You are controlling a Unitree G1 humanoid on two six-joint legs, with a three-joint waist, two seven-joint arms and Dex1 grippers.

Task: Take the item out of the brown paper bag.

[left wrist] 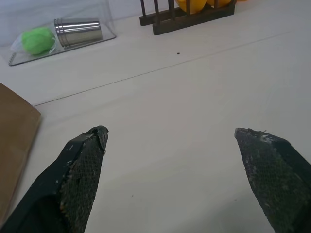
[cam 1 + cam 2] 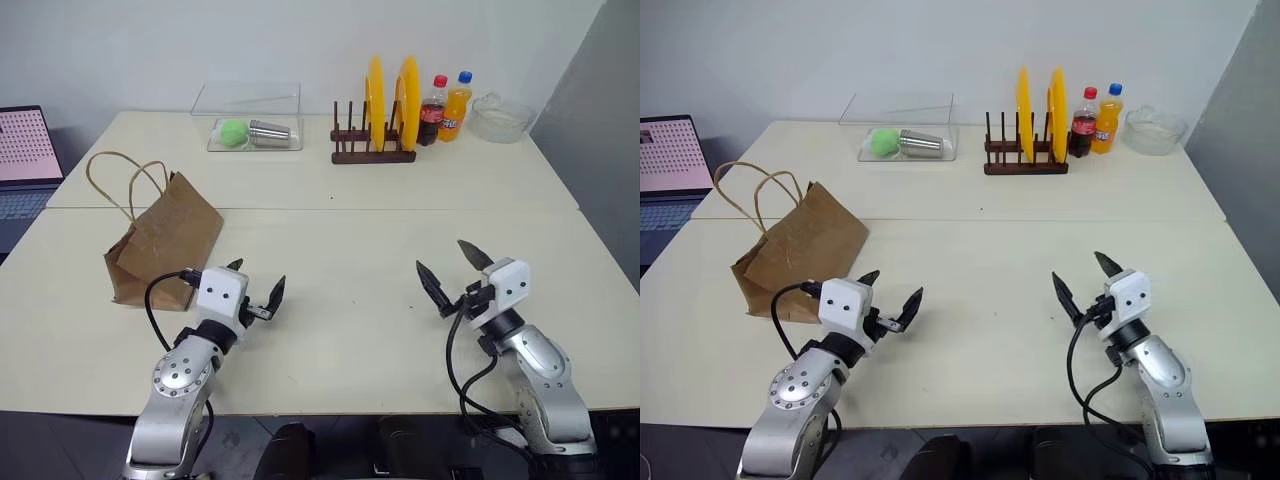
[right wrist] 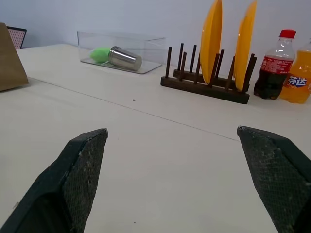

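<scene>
A pale tabletop fills the scene, seen from above and behind two robot arms. The brown paper bag lies on the left side of the tabletop, creased, with its two thin tan cord handles looping up and away toward the far left. What is inside the bag cannot be seen.

The left tool hovers just to the right of the bag's near corner, its two black fingers spread wide and holding nothing. The right tool hovers over bare tabletop on the near right, well apart from the bag, its fingers also spread wide and empty.

Along the far edge, left of centre, a clear plastic box holds a green ball and a steel cup lying on its side. To its right stands a dark wooden dish rack with two yellow plates upright in it. Right of the rack stand a cola bottle and an orange soda bottle, then a clear glass bowl. A laptop sits at the far left edge.
</scene>
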